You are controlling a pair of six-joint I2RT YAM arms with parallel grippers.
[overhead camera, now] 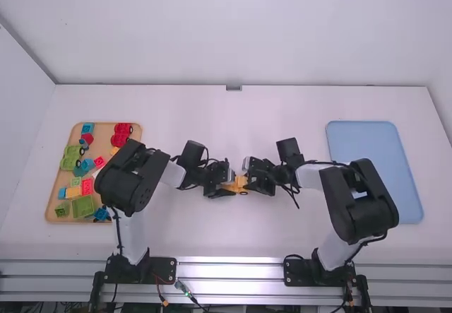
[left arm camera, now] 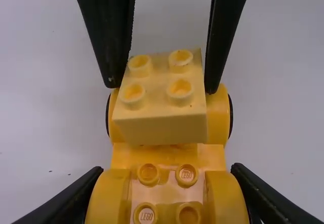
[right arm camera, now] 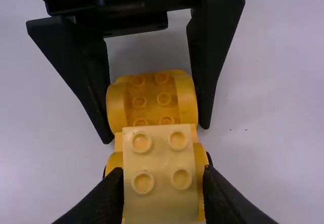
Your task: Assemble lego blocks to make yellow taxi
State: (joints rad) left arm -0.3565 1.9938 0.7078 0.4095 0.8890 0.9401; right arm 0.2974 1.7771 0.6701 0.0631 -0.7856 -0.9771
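Pale block (right arm camera: pixel 159 193) between my right claw's part-open fingers, likely for mounting; left claw (left arm camera: pixel 166 169) grips taxi base (left arm camera: pixel 167 156) steady.

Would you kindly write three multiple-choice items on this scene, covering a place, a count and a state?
1. In the high view, where on the table is the blue tray?
A) Left side
B) Middle
C) Right side

2. How many studs top the pale yellow block?
A) Four
B) Two
C) Six

3. How does the left gripper stand?
A) Wide open, empty
B) Closed on the yellow car base
C) Closed on a red brick

Key:
1 C: the high view shows the tray near the table's right edge.
2 A: both wrist views show two rows of two.
3 B: its fingers press the base from both sides.
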